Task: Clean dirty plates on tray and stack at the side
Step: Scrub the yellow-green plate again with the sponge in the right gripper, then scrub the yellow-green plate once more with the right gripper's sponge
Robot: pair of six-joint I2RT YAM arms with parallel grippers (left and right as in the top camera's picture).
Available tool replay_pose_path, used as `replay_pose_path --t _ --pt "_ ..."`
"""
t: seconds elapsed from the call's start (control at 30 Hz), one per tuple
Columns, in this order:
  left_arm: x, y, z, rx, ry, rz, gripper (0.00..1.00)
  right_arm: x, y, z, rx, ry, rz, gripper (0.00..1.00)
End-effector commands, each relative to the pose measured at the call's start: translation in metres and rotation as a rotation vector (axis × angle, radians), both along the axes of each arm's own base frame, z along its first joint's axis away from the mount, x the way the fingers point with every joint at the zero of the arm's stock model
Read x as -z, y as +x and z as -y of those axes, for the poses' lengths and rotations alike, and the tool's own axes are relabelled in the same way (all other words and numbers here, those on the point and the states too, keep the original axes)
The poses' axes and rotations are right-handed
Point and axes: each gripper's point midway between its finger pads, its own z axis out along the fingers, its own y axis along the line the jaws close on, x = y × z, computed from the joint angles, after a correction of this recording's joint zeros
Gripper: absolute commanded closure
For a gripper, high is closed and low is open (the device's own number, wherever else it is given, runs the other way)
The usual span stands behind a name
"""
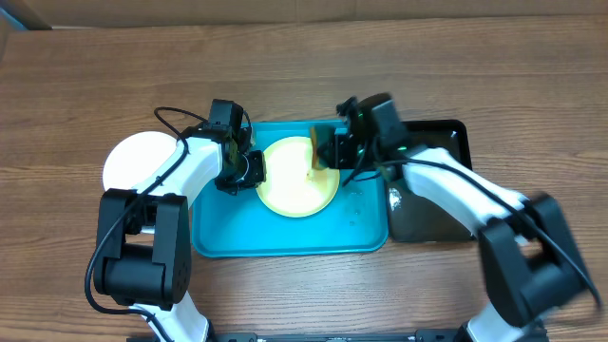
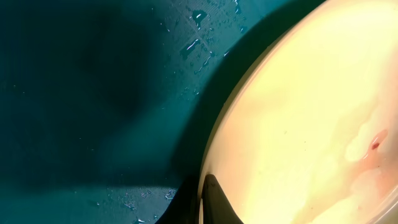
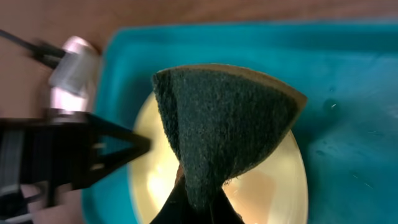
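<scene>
At the far left a white plate [image 1: 133,163] lies flat on the table [image 1: 95,76], outside the turquoise tray [image 1: 228,237] and just beside its left rim. The left gripper [image 1: 256,173] reaches in over that rim; its jaws are closed narrow on the left edge of the yellow-green plate [image 1: 285,190], which sits inside the tray toward its upper middle. Water droplets [image 2: 196,46] bead on the tray floor next to that plate. A small reddish mark [image 2: 375,143] shows on the plate's surface, possibly a food smear, though the close view is too blurred to be sure. The right gripper [image 1: 328,157] is over the plate's right side, its jaws pinched on a folded green sponge [image 3: 224,124] held over the plate. A black tray [image 1: 442,138] lies just right of the turquoise one.
</scene>
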Motion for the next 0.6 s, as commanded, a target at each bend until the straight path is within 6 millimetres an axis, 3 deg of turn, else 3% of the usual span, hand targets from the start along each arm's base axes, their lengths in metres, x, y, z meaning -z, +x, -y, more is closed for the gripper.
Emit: replay_pose_path --t 0.0,0.13,0.2,0.27,0.4,0.57 --pt "0.016 -0.011 -0.003 0.016 0.032 -0.047 0.96 -0.076 0.006 0.025 0.047 0.035 0.153 0.96" --pt "0.016 -0.012 -0.003 0.016 0.032 -0.047 0.96 -0.094 0.002 0.083 0.178 -0.04 0.14 0.96" --pt "0.016 -0.011 -0.003 0.016 0.032 -0.047 0.96 -0.093 -0.002 0.111 0.225 -0.074 0.107 0.96" --pt "0.016 -0.011 -0.003 0.016 0.032 -0.046 0.96 -0.086 -0.007 0.126 0.25 -0.086 0.058 0.96" --pt "0.016 -0.01 -0.003 0.016 0.032 -0.043 0.96 -0.08 -0.019 0.112 0.151 -0.036 0.013 0.96" --pt "0.016 -0.011 -0.003 0.016 0.032 -0.044 0.96 -0.065 -0.023 0.068 0.122 0.043 -0.086 0.96"
